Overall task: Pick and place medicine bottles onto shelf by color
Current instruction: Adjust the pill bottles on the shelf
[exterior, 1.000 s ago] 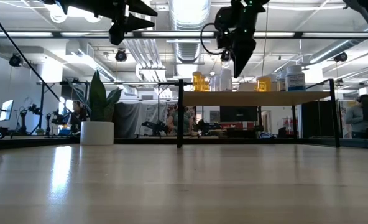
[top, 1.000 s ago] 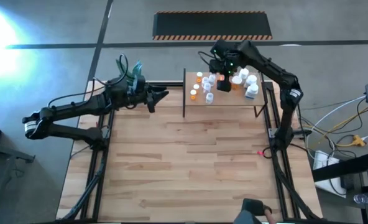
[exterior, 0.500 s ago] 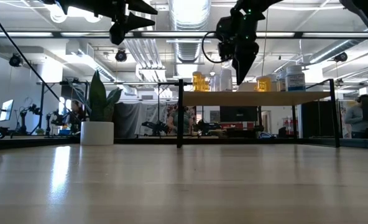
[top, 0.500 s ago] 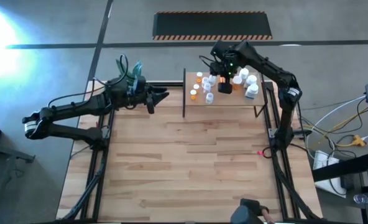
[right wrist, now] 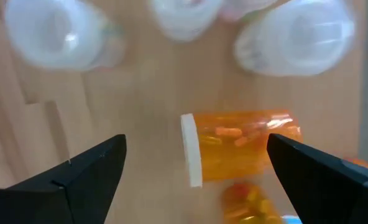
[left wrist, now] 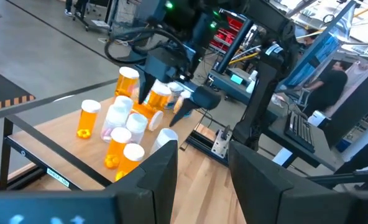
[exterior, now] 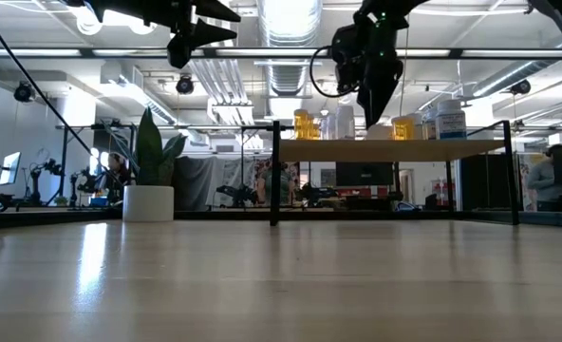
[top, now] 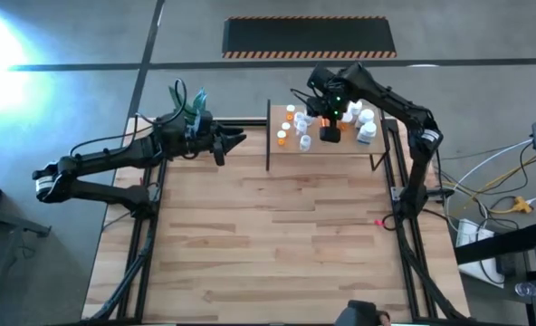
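The shelf (top: 340,146), a light-wood board on black posts, stands at the table's far right. On it orange medicine bottles (top: 287,125) and white ones (top: 366,123) stand upright. One orange bottle (right wrist: 240,146) lies on its side on the board. My right gripper (right wrist: 196,146) hangs open above it, pointing steeply down, one finger off the cap end of the bottle and the other over its base end. My left gripper (top: 239,139) is open and holds nothing. It is raised at the far left and points level toward the shelf (left wrist: 59,146).
A potted plant (exterior: 149,180) stands at the table's far left, behind my left arm. White-capped bottles (right wrist: 59,31) crowd close around the lying one. The wide wooden tabletop (top: 277,235) lies in front of the shelf. A person's hand (top: 363,315) shows at the near edge.
My right gripper has sunk a little toward the shelf, drifted slightly toward the near edge and tipped more steeply downward, its fingers still wide apart. The person's hand at the near edge has drawn back.
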Action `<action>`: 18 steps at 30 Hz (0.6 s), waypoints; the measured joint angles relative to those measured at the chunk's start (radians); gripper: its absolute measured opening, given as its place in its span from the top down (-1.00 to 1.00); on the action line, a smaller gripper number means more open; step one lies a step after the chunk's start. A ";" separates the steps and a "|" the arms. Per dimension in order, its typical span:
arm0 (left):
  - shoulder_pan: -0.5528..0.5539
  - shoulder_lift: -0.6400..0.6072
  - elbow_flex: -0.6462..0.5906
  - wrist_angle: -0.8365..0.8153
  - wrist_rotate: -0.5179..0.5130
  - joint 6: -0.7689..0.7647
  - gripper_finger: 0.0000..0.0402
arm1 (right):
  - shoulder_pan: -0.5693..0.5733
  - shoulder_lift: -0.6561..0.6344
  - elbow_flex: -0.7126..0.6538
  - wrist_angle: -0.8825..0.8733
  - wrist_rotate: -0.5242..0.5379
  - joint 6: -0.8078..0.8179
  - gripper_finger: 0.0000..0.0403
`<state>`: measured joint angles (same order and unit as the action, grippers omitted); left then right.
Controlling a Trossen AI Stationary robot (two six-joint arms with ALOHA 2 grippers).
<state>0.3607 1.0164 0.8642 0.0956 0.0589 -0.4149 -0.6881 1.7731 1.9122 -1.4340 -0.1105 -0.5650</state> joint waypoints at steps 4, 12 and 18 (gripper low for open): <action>0.000 0.000 0.000 0.000 0.000 0.000 0.37 | 0.030 -0.019 -0.051 -0.007 -0.004 0.009 -0.88; 0.000 0.000 0.000 0.000 0.000 0.000 0.37 | 0.101 -0.065 -0.086 -0.021 -0.004 0.117 -0.88; 0.000 0.000 0.000 0.000 0.000 0.000 0.37 | 0.157 -0.101 -0.024 -0.028 -0.001 0.122 -0.88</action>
<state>0.3607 1.0164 0.8642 0.0959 0.0586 -0.4149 -0.5316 1.6716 1.8880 -1.4619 -0.1113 -0.4433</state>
